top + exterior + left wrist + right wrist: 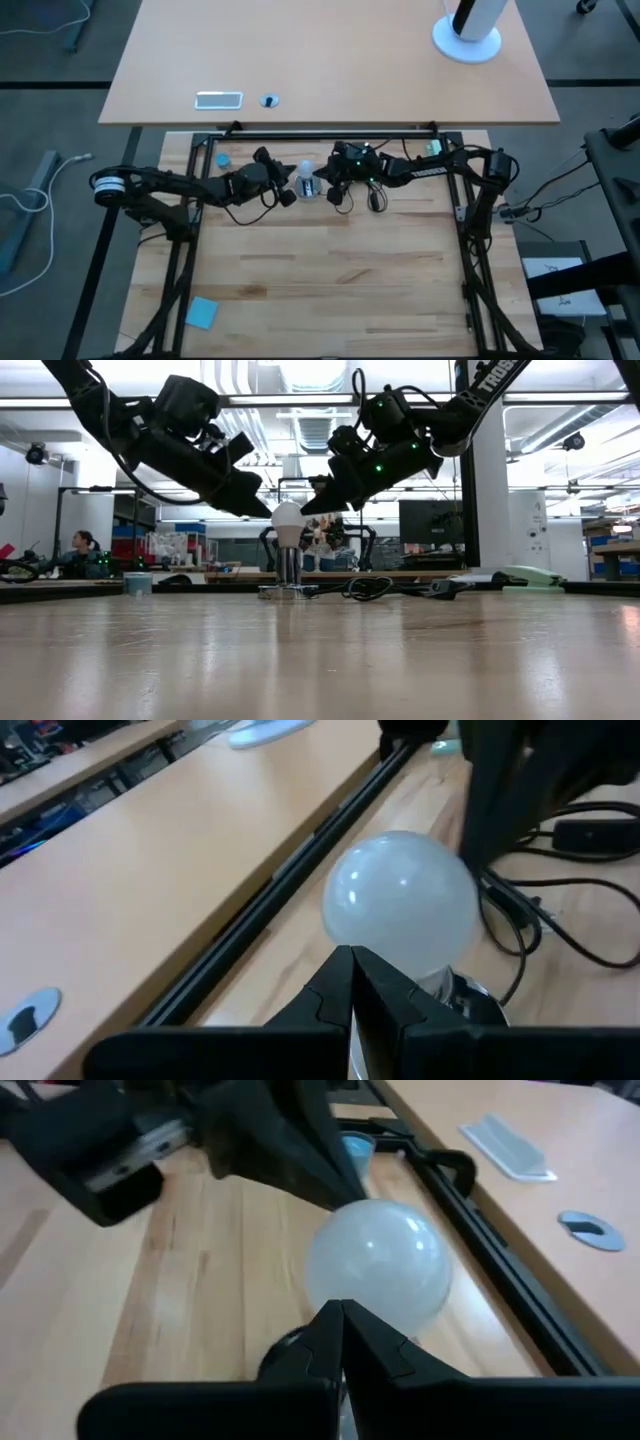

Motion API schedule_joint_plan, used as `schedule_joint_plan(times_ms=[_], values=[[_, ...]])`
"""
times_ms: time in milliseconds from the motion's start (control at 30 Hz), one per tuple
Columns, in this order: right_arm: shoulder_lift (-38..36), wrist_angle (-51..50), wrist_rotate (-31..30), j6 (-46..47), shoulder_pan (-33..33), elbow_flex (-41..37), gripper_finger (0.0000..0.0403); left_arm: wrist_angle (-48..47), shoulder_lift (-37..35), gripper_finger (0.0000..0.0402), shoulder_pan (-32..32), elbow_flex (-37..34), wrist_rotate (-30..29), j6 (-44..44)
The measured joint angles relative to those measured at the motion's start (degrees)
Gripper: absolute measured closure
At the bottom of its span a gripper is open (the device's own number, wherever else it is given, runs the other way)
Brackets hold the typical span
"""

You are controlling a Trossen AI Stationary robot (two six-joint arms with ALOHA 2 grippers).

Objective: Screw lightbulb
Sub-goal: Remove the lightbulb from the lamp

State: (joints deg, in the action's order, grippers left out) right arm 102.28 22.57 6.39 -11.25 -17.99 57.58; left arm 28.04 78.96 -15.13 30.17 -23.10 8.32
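Here the bulb (306, 172) stands upright in its socket (287, 591) near the table's (330, 290) far edge, base down, a black cord (370, 589) trailing off beside it. The 2 grippers flank it from opposite sides. The left gripper (287, 193) has its fingers pressed together, tips just beside the glass. The right gripper (322, 184) is likewise closed, empty, its tips near the bulb's other side.
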Motion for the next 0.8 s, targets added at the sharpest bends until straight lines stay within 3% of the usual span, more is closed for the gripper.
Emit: schedule_joint_plan(times_ms=[300, 400, 633, 800], values=[[0.0, -0.68, -5.31, -0.84, -0.43, 0.0, 0.0401, 0.26, -0.14, 0.0401, 0.14, 0.0, 9.8, -0.48], [0.02, -2.8, -4.89, -1.16, -0.41, 0.0, 0.0401, -0.68, -0.27, 0.0401, 0.34, 0.0, 10.45, -1.15], [-0.25, -8.16, -4.71, -1.56, -0.56, 0.0, 0.0401, -1.89, -2.25, 0.0401, 0.93, 0.0, 4.58, -1.51], [-0.66, -7.49, 0.33, -1.14, -0.34, 0.0, 0.0401, -1.74, -2.6, 0.0401, 0.33, 0.0, -2.93, -0.06]])
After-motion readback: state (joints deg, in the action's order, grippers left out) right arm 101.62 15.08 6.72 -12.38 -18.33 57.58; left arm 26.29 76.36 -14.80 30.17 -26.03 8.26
